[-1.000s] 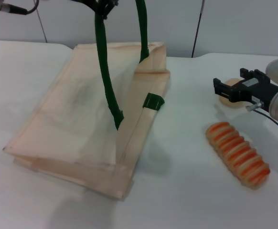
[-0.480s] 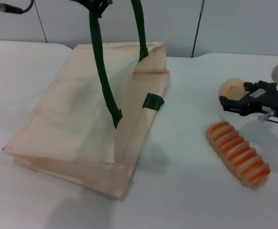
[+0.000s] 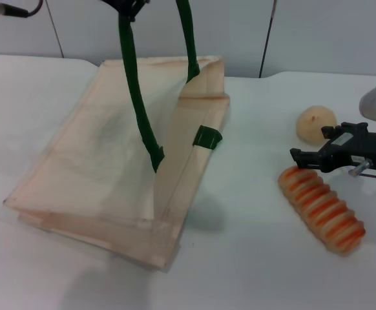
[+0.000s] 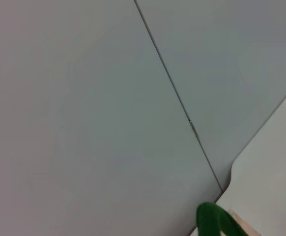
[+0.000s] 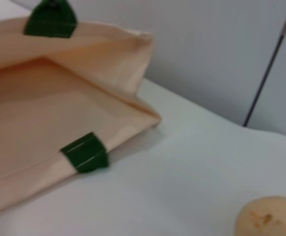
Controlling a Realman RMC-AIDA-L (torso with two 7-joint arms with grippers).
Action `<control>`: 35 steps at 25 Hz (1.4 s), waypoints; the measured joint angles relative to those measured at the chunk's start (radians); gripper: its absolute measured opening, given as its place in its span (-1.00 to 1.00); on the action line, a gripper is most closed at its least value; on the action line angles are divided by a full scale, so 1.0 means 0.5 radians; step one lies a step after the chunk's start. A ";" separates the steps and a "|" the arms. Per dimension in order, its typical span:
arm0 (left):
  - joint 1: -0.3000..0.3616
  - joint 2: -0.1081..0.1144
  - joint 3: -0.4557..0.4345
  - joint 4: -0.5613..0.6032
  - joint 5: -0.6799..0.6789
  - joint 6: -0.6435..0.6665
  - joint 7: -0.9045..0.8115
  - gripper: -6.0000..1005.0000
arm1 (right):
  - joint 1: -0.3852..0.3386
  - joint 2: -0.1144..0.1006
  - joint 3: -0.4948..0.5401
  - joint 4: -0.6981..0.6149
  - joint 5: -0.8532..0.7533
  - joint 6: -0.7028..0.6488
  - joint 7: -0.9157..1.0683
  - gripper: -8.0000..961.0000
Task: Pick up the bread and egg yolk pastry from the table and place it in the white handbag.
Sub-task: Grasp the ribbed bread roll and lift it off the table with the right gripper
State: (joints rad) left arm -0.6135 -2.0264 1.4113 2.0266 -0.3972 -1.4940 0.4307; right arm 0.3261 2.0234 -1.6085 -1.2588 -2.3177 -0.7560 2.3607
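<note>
White tabletop [image 3: 252, 258] carries the white handbag [image 3: 110, 161], its green handle [image 3: 136, 97] hoisted at 12 o'clock by the left gripper [image 3: 126, 5] to keep its mouth gaping, while the right gripper [image 3: 304, 158], fingers apparently spread and empty, hovers over the bread [image 3: 322, 208] at 3 o'clock, egg yolk pastry [image 3: 316, 123] beyond.

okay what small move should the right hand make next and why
Probably lower the right hand onto the bread just below it: both foods lie on the table, outside the white handbag, whose handle the left hand holds up.
</note>
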 joint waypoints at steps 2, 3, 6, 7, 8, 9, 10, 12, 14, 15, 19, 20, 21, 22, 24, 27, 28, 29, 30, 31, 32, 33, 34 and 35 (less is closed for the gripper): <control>0.002 0.000 -0.007 -0.002 0.000 0.000 0.005 -0.74 | 0.001 0.000 0.018 -0.023 -0.010 -0.067 0.015 0.67; 0.002 0.000 -0.007 -0.003 0.000 0.000 0.006 -0.74 | 0.003 0.000 0.036 -0.031 -0.018 -0.108 0.020 0.67; 0.003 0.000 -0.007 -0.006 0.000 0.001 0.011 -0.74 | 0.009 0.000 0.096 -0.047 -0.059 -0.233 0.028 0.67; 0.003 0.000 -0.007 -0.006 0.000 0.002 0.014 -0.74 | 0.010 0.000 0.103 -0.050 -0.071 -0.264 0.031 0.67; 0.003 0.000 -0.007 -0.007 0.000 0.002 0.016 -0.74 | 0.011 0.000 0.113 -0.053 -0.091 -0.305 0.038 0.67; 0.004 0.000 -0.006 -0.008 0.000 0.003 0.018 -0.74 | 0.011 0.000 0.119 -0.056 -0.108 -0.336 0.049 0.66; 0.005 0.000 -0.006 -0.009 0.000 0.003 0.020 -0.74 | 0.011 0.000 0.123 -0.067 -0.135 -0.372 0.068 0.66; 0.015 0.000 -0.006 -0.010 0.000 0.004 0.022 -0.74 | 0.010 0.000 0.126 -0.104 -0.184 -0.442 0.105 0.66; 0.022 0.000 -0.008 -0.010 0.000 0.006 0.023 -0.74 | 0.002 0.000 0.126 -0.156 -0.216 -0.505 0.127 0.66; 0.025 0.000 -0.010 -0.010 0.000 0.007 0.023 -0.74 | -0.002 0.001 0.126 -0.185 -0.224 -0.534 0.136 0.66; 0.027 0.000 -0.012 -0.010 0.000 0.010 0.025 -0.74 | -0.005 0.003 0.127 -0.260 -0.236 -0.634 0.161 0.65; 0.027 0.000 -0.012 -0.010 0.000 0.010 0.025 -0.74 | -0.005 0.003 0.128 -0.264 -0.239 -0.655 0.164 0.65; 0.027 0.000 -0.013 -0.010 0.000 0.010 0.025 -0.74 | -0.005 0.003 0.130 -0.271 -0.245 -0.678 0.172 0.65; 0.027 0.000 -0.012 -0.010 0.000 0.010 0.025 -0.74 | -0.005 0.003 0.132 -0.278 -0.254 -0.702 0.182 0.65; 0.027 0.000 -0.013 -0.010 0.000 0.010 0.025 -0.74 | -0.005 0.003 0.133 -0.307 -0.279 -0.751 0.204 0.65; 0.027 0.000 -0.019 -0.010 0.000 0.010 0.025 -0.74 | -0.005 0.003 0.133 -0.342 -0.304 -0.797 0.222 0.64; 0.028 0.000 -0.022 -0.010 0.000 0.010 0.025 -0.74 | -0.005 0.003 0.133 -0.343 -0.317 -0.806 0.228 0.64; 0.028 0.000 -0.025 -0.010 0.000 0.010 0.025 -0.74 | -0.005 0.003 0.133 -0.343 -0.327 -0.815 0.233 0.64; 0.028 0.000 -0.025 -0.009 0.000 0.010 0.025 -0.74 | -0.005 0.003 0.134 -0.342 -0.336 -0.826 0.238 0.64; 0.028 0.000 -0.025 -0.010 0.000 0.010 0.025 -0.74 | -0.005 0.003 0.134 -0.338 -0.340 -0.838 0.239 0.64; 0.028 0.000 -0.025 -0.010 0.000 0.010 0.025 -0.74 | -0.004 0.003 0.134 -0.333 -0.341 -0.846 0.240 0.63; 0.029 0.000 -0.025 -0.009 0.000 0.010 0.026 -0.74 | -0.003 0.003 0.134 -0.328 -0.341 -0.856 0.242 0.63; 0.030 0.000 -0.025 -0.010 0.000 0.010 0.026 -0.74 | 0.000 0.003 0.132 -0.325 -0.341 -0.861 0.247 0.63; 0.031 0.000 -0.025 -0.009 0.000 0.010 0.027 -0.74 | 0.002 0.003 0.129 -0.323 -0.341 -0.867 0.253 0.63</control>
State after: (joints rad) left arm -0.5981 -2.0264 1.3986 2.0218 -0.3971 -1.4889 0.4443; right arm 0.3270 2.0248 -1.5441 -1.4205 -2.4884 -1.1894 2.4873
